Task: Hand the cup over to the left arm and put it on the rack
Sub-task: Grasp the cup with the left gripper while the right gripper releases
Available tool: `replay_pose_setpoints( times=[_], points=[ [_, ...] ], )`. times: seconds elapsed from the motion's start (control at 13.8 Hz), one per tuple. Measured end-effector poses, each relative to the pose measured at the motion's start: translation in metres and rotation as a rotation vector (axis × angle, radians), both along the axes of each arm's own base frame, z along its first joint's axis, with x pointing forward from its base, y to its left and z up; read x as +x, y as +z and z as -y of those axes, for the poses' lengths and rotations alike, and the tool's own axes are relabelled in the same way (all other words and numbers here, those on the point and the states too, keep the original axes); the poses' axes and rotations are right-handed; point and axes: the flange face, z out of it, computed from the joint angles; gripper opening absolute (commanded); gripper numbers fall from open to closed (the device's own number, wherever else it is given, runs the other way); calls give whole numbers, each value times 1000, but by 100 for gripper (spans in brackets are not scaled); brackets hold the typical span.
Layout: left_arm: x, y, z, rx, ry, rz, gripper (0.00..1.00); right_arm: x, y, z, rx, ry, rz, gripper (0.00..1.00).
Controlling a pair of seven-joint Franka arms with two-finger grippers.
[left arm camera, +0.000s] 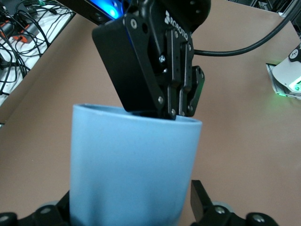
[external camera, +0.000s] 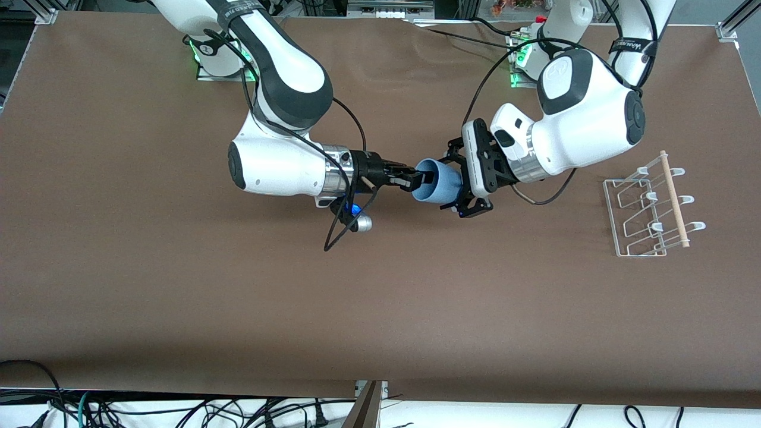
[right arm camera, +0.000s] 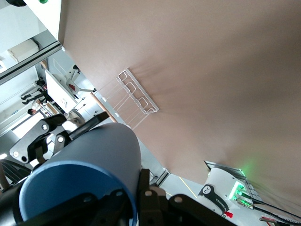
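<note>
the right hand (external camera: 416,178) pinches the rim of the light-blue cup (external camera: 439,184), held on its side over the middle of the desk (external camera: 178,285). the left hand (external camera: 461,181) is spread around the cup's base. the white wire rack (external camera: 645,208) stands at the left arm's end.

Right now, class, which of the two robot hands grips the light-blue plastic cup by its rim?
The right hand, with long thin black fingers: one finger reaches inside the light-blue plastic cup's mouth, pinching the rim. The left hand, short and wide, straddles the cup's base end instead.
</note>
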Motion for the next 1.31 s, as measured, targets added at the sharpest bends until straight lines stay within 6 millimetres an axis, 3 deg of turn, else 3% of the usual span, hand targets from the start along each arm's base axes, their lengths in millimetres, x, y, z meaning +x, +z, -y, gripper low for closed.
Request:
replay_pose_setpoints(
  times=[0.29,0.36,0.51,0.58,0.73,1.02,1.31],
  points=[
    [1,0,-1,0,-3,10,0,0,1,0,0,-4,-7,0],
    [1,0,-1,0,-3,11,0,0,1,0,0,-4,-7,7],
    [1,0,-1,0,-3,12,0,0,1,0,0,-4,-7,64],
    [1,0,0,-1,-3,12,0,1,1,1,0,-5,-6,78],
    [-1,0,2,-1,-10,10,0,10,5,12,2,-21,0,86],
    [-3,2,6,-2,-21,5,0,33,20,53,16,-6,-22,94],
    [-9,7,1,72,-59,-9,0,55,35,129,13,53,-85,98]
  ],
)
